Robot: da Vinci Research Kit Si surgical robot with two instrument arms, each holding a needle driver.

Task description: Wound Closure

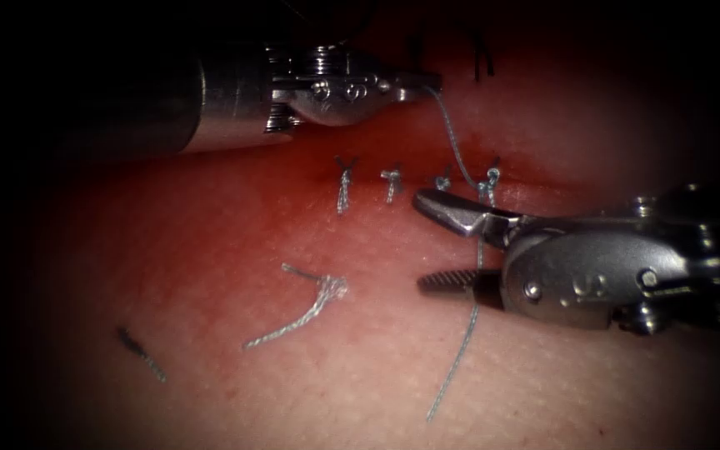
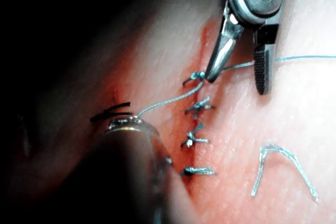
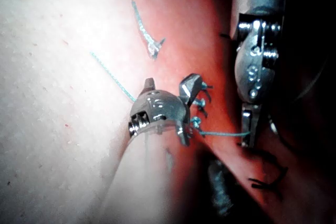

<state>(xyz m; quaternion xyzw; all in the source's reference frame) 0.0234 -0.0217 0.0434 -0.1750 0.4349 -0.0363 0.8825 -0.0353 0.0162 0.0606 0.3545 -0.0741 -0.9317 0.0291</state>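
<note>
The left tool [image 1: 422,82] reaches in above the cut [image 1: 414,167], its jaws shut on the pale thread [image 1: 452,137]. That thread runs taut down to the rightmost knot [image 1: 489,177]. The right tool [image 1: 418,242] has its jaws open just below that knot, holding nothing. The thread's free tail [image 1: 460,350] passes down between them onto the tissue [image 1: 210,250]. In the left wrist view the right tool [image 2: 236,82] straddles the thread [image 2: 241,65] beside the knot [image 2: 197,77]. In the right wrist view the left tool [image 3: 248,135] grips the thread [image 3: 220,134].
Several tied stitches [image 1: 345,175] line the cut, with red fluid [image 1: 293,200] around them. A loose cut piece of pale thread [image 1: 310,304] lies below the cut, and a short dark piece [image 1: 139,354] lower left. Dark strands [image 1: 481,58] show beyond the left tool's tip.
</note>
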